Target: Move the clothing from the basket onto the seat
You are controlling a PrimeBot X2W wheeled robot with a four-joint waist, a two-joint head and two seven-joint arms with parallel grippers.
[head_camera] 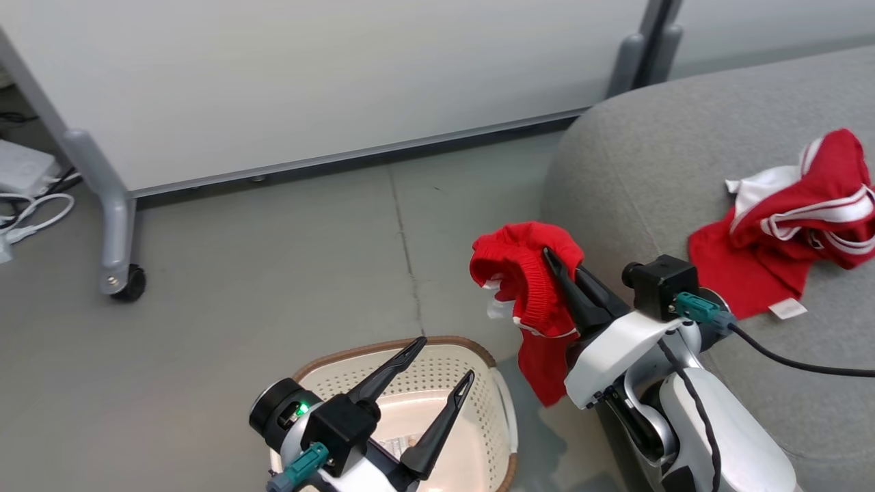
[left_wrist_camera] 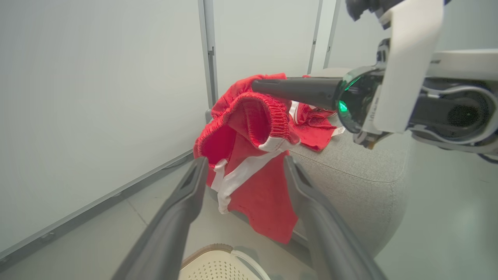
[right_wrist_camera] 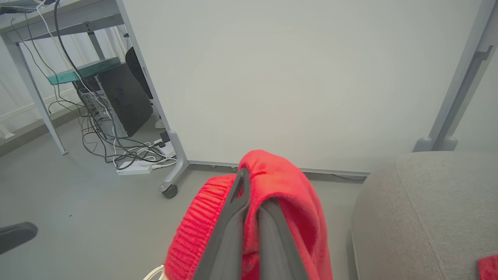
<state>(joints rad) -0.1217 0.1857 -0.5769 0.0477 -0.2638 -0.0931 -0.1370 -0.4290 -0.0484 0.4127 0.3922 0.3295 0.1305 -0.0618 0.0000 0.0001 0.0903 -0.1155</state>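
My right gripper [head_camera: 555,263] is shut on a red garment with white trim [head_camera: 530,287], which hangs in the air between the basket and the seat's left edge. Its dark fingers [right_wrist_camera: 249,217] pinch the red fabric [right_wrist_camera: 280,194]. My left gripper [head_camera: 444,362] stands open over the white basket [head_camera: 472,410], holding nothing; between its fingers the hanging garment [left_wrist_camera: 253,163] shows ahead. A second red garment with white stripes [head_camera: 793,219] lies on the grey seat [head_camera: 649,171] at the right.
A white rolling board on a grey castor leg [head_camera: 119,225] stands across the back. Cables and a power strip [right_wrist_camera: 136,163] lie on the floor beside a desk with a dark computer case [right_wrist_camera: 124,97]. Grey floor spreads left of the basket.
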